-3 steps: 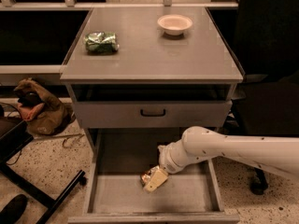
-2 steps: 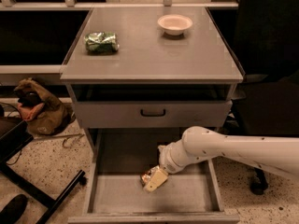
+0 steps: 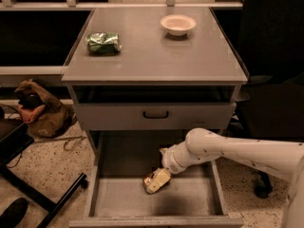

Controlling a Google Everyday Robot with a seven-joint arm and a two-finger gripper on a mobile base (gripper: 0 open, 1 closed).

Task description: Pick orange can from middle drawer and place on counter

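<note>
Camera view is looking down on the cabinet, and we are watching the one arm (image 3: 228, 148) reaching in from the right, low into the open middle drawer (image 3: 190, 198). We are seeing the gripper (image 3: 158, 180) sitting right at the orange can (image 3: 148, 179), touching it or as good as, near the middle of the drawer floor and a little towards the front. The can is lying just to the left of the gripper tip, and its long axis seems to be running slantwise, from front-left to back-right, though we are not reading that with certainty because the gripper is covering part of it. Whether the gripper is clamped on the can or loose around it, we cannot tell. We are judging that the lift depends on that contact: the can has to come straight up past the shallower drawer (image 3: 156, 114) with the black handle before it can travel to the counter (image 3: 156, 56). Counting now: one orange can, one green can (image 3: 103, 42) lying at the counter's left, one pale bowl (image 3: 178, 24) at the back right, two drawers, one arm, one gripper.
</note>
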